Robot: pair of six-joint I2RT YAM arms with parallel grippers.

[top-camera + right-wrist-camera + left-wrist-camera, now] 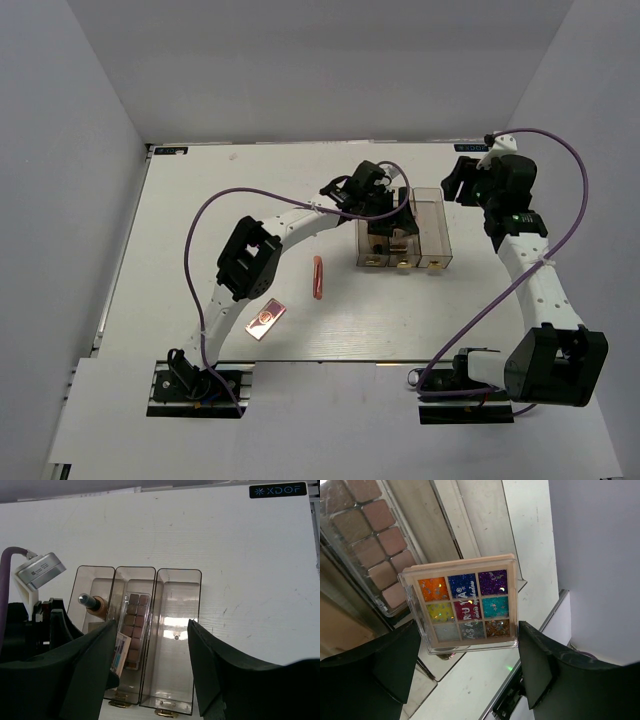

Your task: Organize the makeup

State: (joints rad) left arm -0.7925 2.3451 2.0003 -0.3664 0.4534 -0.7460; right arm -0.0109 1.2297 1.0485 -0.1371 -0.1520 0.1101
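One glitter palette (465,605) sits clamped in the left gripper (469,632) above the clear box (179,571) — right gripper (152,627) spread wide.

Bright, even overhead light; only faint soft shadows on the white table (180,180). Glare on the clear box (175,620) floor, right wrist view. Left wrist view: glitter palette (465,602) sharp, left gripper fingers (370,670) dark and soft-edged. Top view slightly soft.
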